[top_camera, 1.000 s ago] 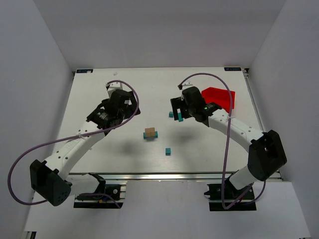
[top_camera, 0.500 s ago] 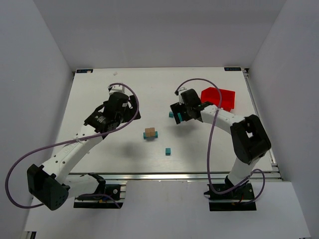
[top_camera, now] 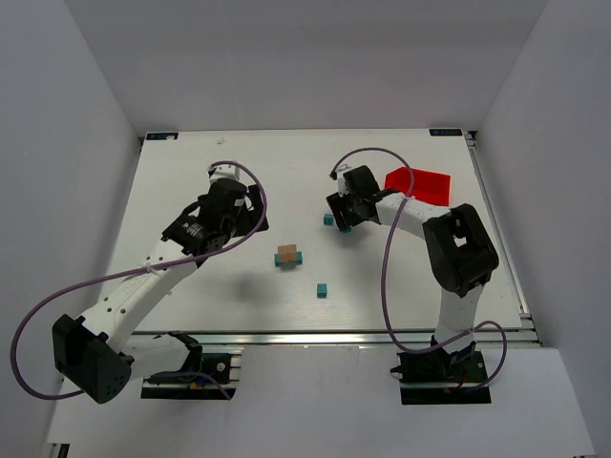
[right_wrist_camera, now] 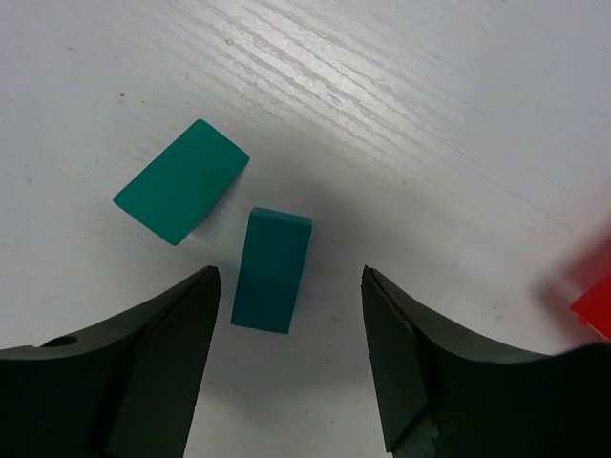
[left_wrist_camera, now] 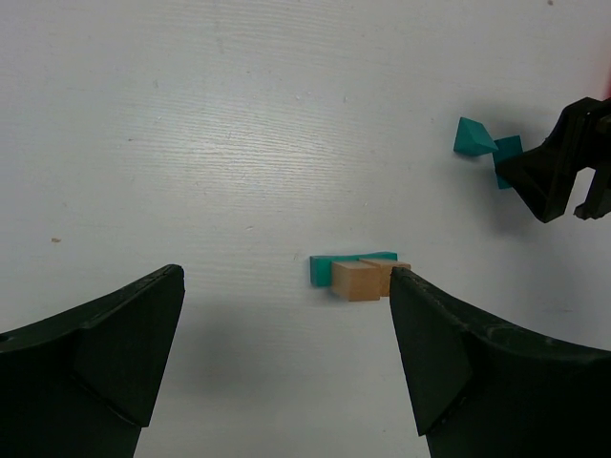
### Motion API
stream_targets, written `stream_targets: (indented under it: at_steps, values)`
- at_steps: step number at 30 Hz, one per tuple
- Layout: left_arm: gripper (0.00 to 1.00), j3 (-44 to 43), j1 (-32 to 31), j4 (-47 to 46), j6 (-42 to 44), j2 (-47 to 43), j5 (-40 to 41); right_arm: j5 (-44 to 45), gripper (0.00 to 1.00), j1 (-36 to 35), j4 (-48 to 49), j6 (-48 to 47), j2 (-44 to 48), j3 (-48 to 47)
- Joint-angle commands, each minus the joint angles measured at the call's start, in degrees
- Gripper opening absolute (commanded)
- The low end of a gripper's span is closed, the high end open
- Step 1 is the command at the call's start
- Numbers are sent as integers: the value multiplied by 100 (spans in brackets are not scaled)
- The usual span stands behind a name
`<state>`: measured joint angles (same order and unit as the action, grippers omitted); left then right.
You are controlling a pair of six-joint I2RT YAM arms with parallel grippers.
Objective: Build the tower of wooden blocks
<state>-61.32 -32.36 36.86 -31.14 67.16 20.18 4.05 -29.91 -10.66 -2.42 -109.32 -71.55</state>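
Since the earlier frame, the right arm has been folded in and the right gripper [top_camera: 340, 221] brought closer to two teal blocks left of the red bin [top_camera: 420, 183]. Its fingers [right_wrist_camera: 153, 363] are parted and grasp nothing. One teal block [right_wrist_camera: 272, 270] lies between them, touched by neither, and a second teal block [right_wrist_camera: 181, 181] lies beyond the left finger. The wood block tower [top_camera: 288, 256], two tan blocks with teal, is located on the table [top_camera: 191, 162] well left of the bin and nearer the arm bases. The left gripper [left_wrist_camera: 286, 277] is held fully released. The tower is seen ahead of its fingertips, by the right finger, ungrasped.
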Motion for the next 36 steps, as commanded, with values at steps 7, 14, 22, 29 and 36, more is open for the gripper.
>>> stream_targets:
  at_steps: [7,14,22,29,36]
  values:
    - [98,50,37,-47,29,-36,82,-344,59,73,160,-101,-283,-237]
    - [98,67,37,-56,29,-36,82,-318,39,82,257,-49,-274,-105]
    - [98,111,37,-65,29,-27,47,-344,30,82,248,-75,-266,-105]
    - [98,155,37,-74,20,-62,3,-353,22,73,248,-84,-152,62]
    - [98,314,37,-258,37,-80,-155,-572,14,64,239,-171,375,650]
